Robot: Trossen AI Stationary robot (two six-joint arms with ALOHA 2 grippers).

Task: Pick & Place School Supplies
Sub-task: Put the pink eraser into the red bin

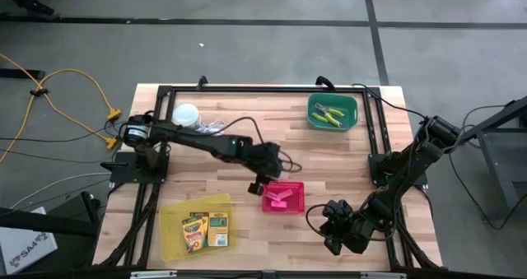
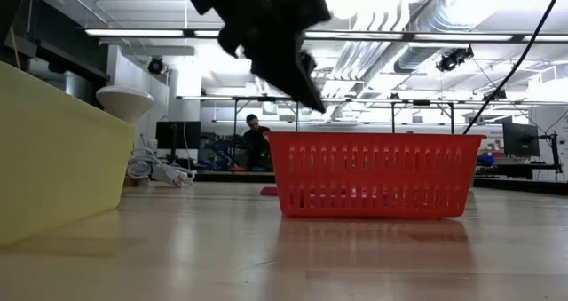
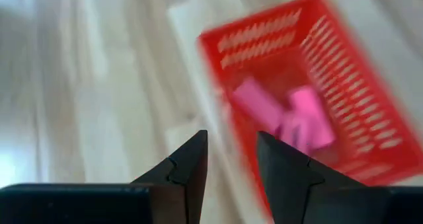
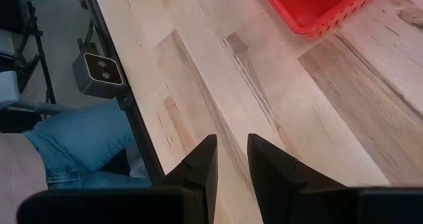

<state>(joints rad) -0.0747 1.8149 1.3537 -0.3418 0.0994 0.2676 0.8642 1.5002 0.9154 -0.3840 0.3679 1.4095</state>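
Observation:
Pink eraser blocks (image 3: 304,115) lie in the pink tray (image 1: 298,203) at the table's middle front. My left gripper (image 1: 257,183) hangs open above the table just off that tray's left edge, fingers (image 3: 192,161) slanting down with nothing between them. Three yellow-and-green crayon boxes (image 1: 206,228) lie flat in the yellow tray (image 1: 173,238) at the front left. Green-handled scissors (image 1: 329,114) lie in the green tray (image 1: 350,123) at the back right. My right gripper (image 1: 333,223) waits near the front right, narrowly open (image 4: 231,139) over bare wood.
A white round object (image 1: 186,113) with a coiled cable sits at the back left. A black frame (image 1: 247,90) runs along the table's edges. A small camera (image 4: 99,71) sits at the near edge, with a person's jeans-clad leg (image 4: 79,145) beyond it.

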